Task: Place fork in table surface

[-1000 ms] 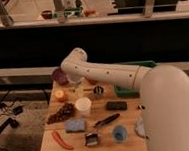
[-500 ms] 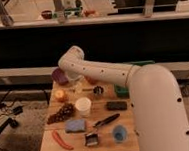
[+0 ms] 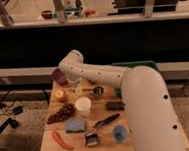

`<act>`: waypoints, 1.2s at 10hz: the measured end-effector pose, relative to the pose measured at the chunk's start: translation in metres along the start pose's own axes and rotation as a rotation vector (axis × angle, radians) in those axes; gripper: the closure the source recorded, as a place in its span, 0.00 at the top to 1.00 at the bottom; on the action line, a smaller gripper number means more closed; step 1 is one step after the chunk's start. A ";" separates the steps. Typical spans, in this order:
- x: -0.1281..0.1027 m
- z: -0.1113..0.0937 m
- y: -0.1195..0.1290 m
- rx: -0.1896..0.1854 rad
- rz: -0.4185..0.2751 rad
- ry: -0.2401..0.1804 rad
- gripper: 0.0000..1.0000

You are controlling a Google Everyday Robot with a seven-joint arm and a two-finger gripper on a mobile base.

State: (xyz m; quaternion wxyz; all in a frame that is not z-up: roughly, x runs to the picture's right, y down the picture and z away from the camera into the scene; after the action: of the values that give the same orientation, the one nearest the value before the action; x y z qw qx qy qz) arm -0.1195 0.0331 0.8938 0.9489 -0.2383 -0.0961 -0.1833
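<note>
My gripper (image 3: 75,87) hangs from the white arm's wrist (image 3: 72,66) over the back left of the light wooden table surface (image 3: 102,144). It is between a purple bowl (image 3: 58,76) and a small metal cup (image 3: 98,92), just behind a white cup (image 3: 83,105). I cannot make out the fork; if it is at the gripper, the wrist hides it. The arm reaches in from the lower right and covers the table's right side.
On the table are an orange fruit (image 3: 59,95), dark grapes (image 3: 61,113), a blue sponge (image 3: 75,125), a red sausage-like item (image 3: 61,140), a black-handled utensil (image 3: 106,120), a blue cup (image 3: 119,133) and a black block (image 3: 115,105). A green tray (image 3: 137,65) lies behind the arm.
The arm's thick forearm has swung a little to the left and covers more of the table's right side. The gripper stays over the back left of the table.
</note>
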 end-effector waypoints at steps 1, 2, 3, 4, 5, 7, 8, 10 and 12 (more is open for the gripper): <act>0.000 0.000 0.001 -0.002 0.002 -0.004 0.80; 0.002 -0.001 0.001 -0.003 0.003 -0.002 0.80; 0.002 0.000 0.002 -0.004 0.003 -0.002 0.80; 0.001 0.000 0.001 -0.004 0.002 -0.002 0.80; 0.001 0.000 0.001 -0.004 0.002 -0.002 0.80; 0.000 0.008 0.001 -0.010 0.012 -0.011 0.80; -0.003 0.016 0.000 -0.018 0.018 -0.018 0.80; -0.003 0.027 0.001 -0.032 0.038 -0.025 0.80; 0.002 0.036 0.003 -0.053 0.064 -0.016 0.80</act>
State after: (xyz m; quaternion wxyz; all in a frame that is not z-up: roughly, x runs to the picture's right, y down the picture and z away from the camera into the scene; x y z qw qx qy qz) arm -0.1199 0.0523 0.9244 0.9467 -0.2680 -0.0912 -0.1534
